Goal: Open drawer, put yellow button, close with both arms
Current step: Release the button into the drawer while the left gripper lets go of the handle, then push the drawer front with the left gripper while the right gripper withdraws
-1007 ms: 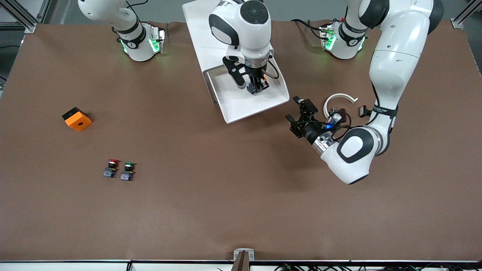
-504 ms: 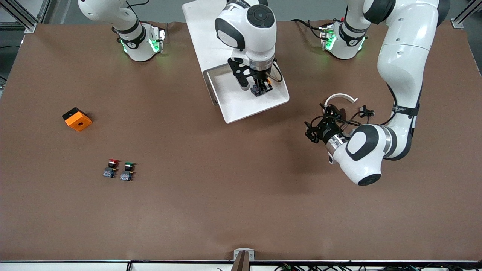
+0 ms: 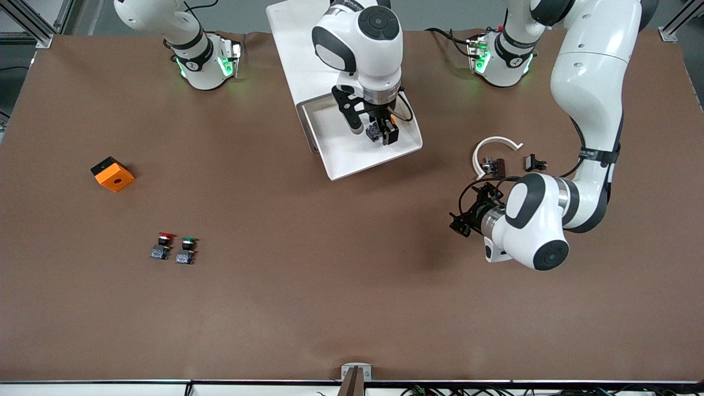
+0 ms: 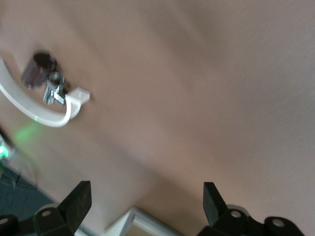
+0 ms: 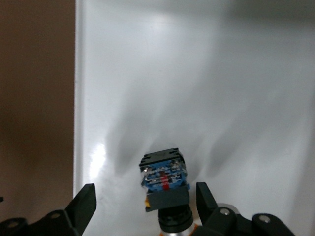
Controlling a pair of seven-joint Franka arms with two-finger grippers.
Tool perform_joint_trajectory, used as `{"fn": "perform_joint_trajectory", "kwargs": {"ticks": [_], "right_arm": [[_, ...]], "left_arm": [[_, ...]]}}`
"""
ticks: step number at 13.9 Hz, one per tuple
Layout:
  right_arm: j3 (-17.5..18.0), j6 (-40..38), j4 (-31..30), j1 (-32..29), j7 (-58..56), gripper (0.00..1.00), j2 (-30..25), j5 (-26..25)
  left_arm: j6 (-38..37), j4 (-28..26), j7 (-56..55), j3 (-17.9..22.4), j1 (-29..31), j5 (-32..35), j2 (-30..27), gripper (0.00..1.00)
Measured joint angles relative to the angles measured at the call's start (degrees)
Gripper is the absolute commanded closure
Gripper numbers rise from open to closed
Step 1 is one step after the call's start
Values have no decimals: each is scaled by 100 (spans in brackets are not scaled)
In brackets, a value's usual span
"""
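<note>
Left end effector (image 3: 461,224) swung nearer over counter (image 3: 308,286), fingers spread, right end effector (image 3: 381,132) released, button (image 5: 164,178) lying in drawer (image 3: 352,157), base outward

Right gripper (image 3: 380,132) over the pulled-out drawer (image 3: 352,154) now has its fingers spread apart, where a second ago they were closed on the yellow button (image 5: 165,189); the button now lies loose on the drawer floor between the fingers. Left gripper (image 3: 461,224) has pulled away from the drawer, swinging nearer the front camera, now over bare table (image 3: 352,308), fingers apart.
</note>
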Motion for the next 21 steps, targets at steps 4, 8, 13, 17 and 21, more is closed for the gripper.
{"fn": "perform_joint_trajectory", "kwargs": {"ticks": [4,8,13,17,21], "right_arm": [[-20,-964,699,-505,-1427,0,-21,11],[-76,-1758,984,-1170,-3920,0,-192,3],[-124,-2636,1008,-2555,-6740,0,-584,-6],[-134,-3041,1008,-3570,-8746,0,-695,-9],[-150,-3236,1010,-4629,-10779,0,-746,-25]], "left_arm": [[470,-38,59,-1,-136,522,-99,0],[502,-34,467,-50,-129,536,-498,0],[481,-127,809,-440,-168,587,-1135,0],[555,-202,809,-786,-458,756,-1293,0],[993,-207,809,-803,-972,956,-1318,0]]}}
